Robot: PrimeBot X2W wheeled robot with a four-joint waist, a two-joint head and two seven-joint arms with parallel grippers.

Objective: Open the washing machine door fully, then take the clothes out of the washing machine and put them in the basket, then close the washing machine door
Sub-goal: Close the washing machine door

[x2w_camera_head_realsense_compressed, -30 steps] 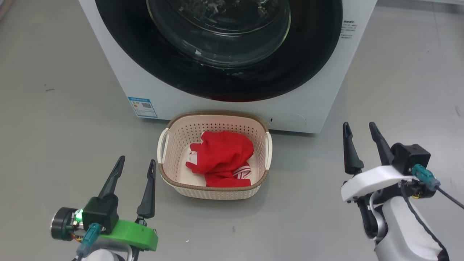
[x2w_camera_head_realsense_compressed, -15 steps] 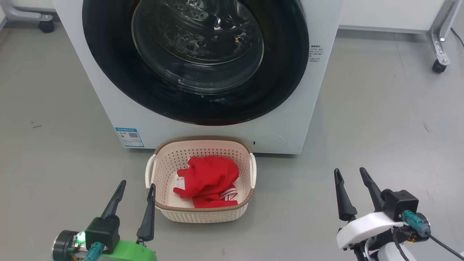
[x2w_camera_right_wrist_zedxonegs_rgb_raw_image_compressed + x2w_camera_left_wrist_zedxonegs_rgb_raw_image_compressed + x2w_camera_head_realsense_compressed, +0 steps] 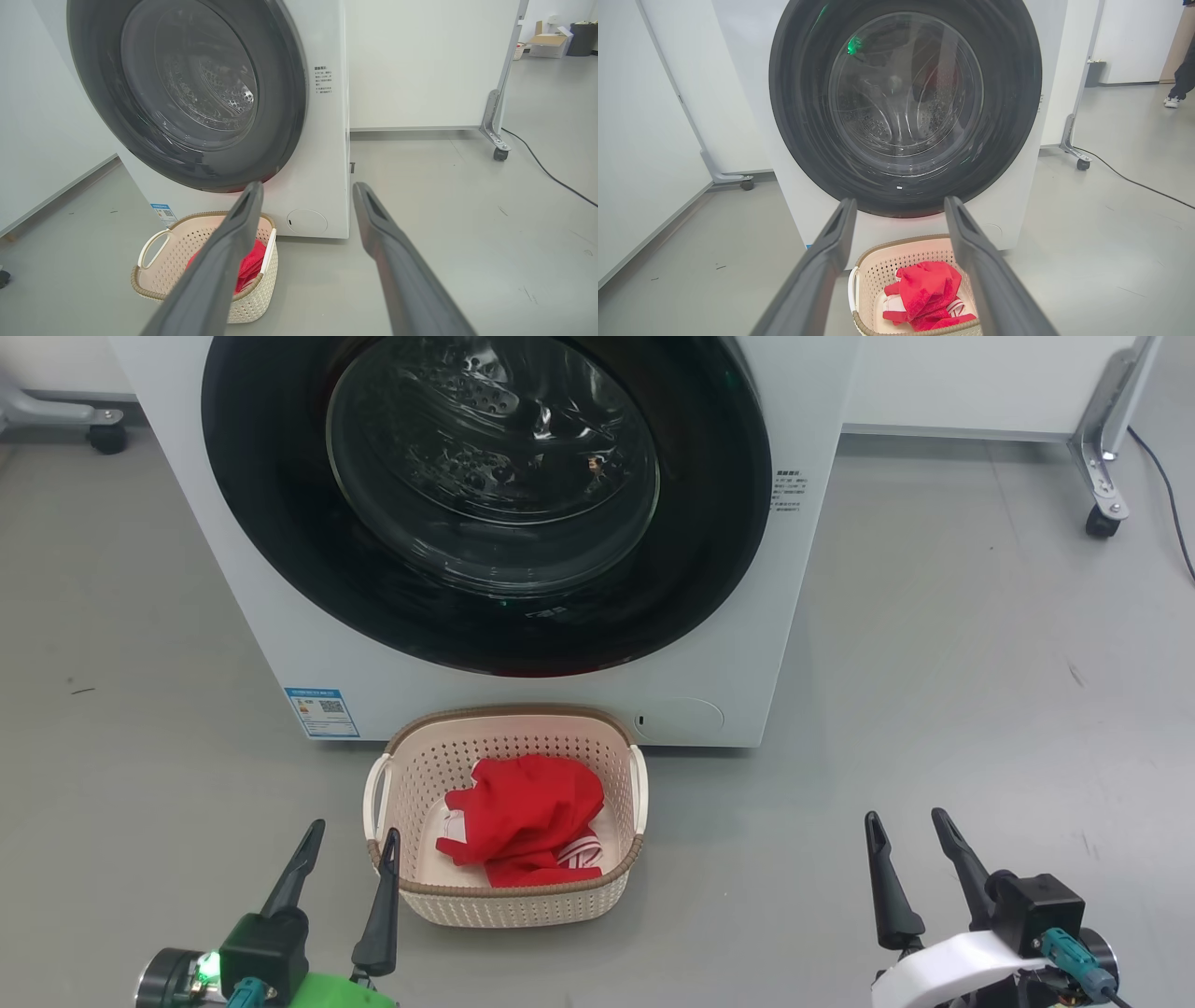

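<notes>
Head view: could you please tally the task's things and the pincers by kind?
washing machine: 1
washing machine door: 1
basket: 1
clothes: 1
pincers: 2, the left pincer and the right pincer, both open
Total: 6

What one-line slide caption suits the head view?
Washing machine door shut, red clothes in the basket in front, left pincer and right pincer open and empty.
</notes>
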